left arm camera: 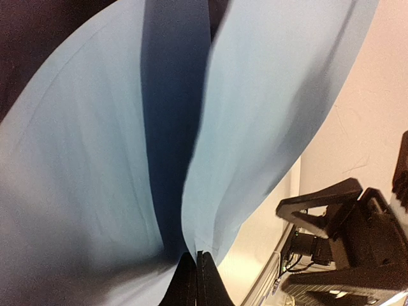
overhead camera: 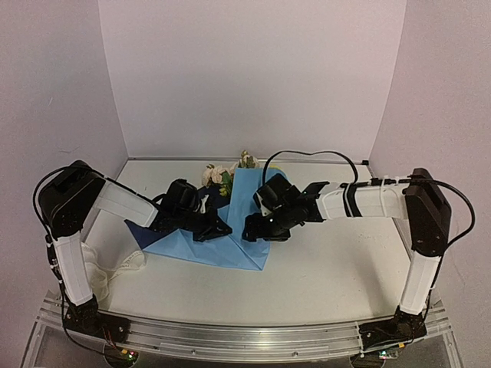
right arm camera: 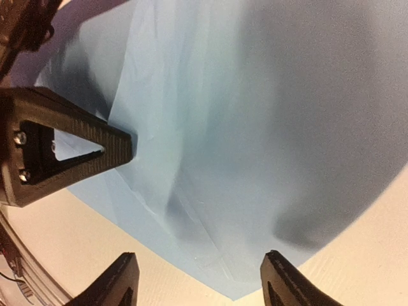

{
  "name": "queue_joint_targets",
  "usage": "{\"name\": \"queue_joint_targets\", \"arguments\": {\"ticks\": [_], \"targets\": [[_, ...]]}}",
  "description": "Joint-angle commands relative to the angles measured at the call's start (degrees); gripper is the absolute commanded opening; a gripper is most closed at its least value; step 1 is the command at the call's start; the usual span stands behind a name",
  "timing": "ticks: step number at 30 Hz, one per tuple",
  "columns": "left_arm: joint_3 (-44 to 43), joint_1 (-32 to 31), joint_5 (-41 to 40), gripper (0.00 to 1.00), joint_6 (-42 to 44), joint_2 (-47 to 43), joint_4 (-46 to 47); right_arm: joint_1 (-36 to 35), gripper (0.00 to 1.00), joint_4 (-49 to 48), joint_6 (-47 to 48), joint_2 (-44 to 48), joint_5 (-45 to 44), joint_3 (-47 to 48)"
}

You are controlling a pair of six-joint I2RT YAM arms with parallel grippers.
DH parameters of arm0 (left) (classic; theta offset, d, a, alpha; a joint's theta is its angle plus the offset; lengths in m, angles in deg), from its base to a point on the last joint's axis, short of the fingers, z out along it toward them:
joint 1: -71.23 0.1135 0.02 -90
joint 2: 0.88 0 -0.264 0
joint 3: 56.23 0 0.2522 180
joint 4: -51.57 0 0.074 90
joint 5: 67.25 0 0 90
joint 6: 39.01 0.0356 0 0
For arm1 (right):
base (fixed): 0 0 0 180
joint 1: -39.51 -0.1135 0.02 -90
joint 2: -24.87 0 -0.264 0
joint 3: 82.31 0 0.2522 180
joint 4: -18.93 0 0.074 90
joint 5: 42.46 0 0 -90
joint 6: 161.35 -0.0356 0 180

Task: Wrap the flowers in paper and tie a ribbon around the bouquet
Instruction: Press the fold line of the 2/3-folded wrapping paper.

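The light-blue paper (overhead camera: 244,201) lies mid-table, partly folded up over the flowers (overhead camera: 222,178), whose pale blooms and green leaves stick out at its far end. My left gripper (overhead camera: 220,228) is shut, pinching a raised fold of the paper (left arm camera: 268,95) between its fingertips (left arm camera: 196,256). Just right of it, my right gripper (overhead camera: 257,230) stands open over the paper's near corner (right arm camera: 255,127), fingers (right arm camera: 273,262) apart with nothing between them. The off-white ribbon (overhead camera: 123,264) lies bunched by the left arm's base. The stems are hidden under the paper.
The left gripper's finger (right arm camera: 76,150) sits close beside my right gripper. White walls enclose the table on three sides. A metal rail (overhead camera: 245,333) runs along the near edge. A black cable (overhead camera: 314,153) loops above the right arm.
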Motion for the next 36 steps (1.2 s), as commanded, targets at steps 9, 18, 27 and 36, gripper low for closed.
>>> {"name": "queue_joint_targets", "arguments": {"ticks": [9,18,27,36], "targets": [[4.1,0.0,-6.0,0.00,0.9,-3.8,-2.5,8.7,0.67,-4.4,-5.0,2.3,4.1,1.8],[3.5,0.3,-7.5,0.00,1.5,-3.9,-4.9,11.0,0.44,-5.7,-7.2,-3.4,9.0,8.9],[3.3,0.3,-6.8,0.00,1.6,-2.8,-4.1,17.6,0.60,-5.6,-7.7,-7.8,7.0,13.1],[1.8,0.3,-5.6,0.00,2.6,-1.3,-5.2,26.7,0.81,-12.9,-12.2,-16.5,10.4,20.4]]}}
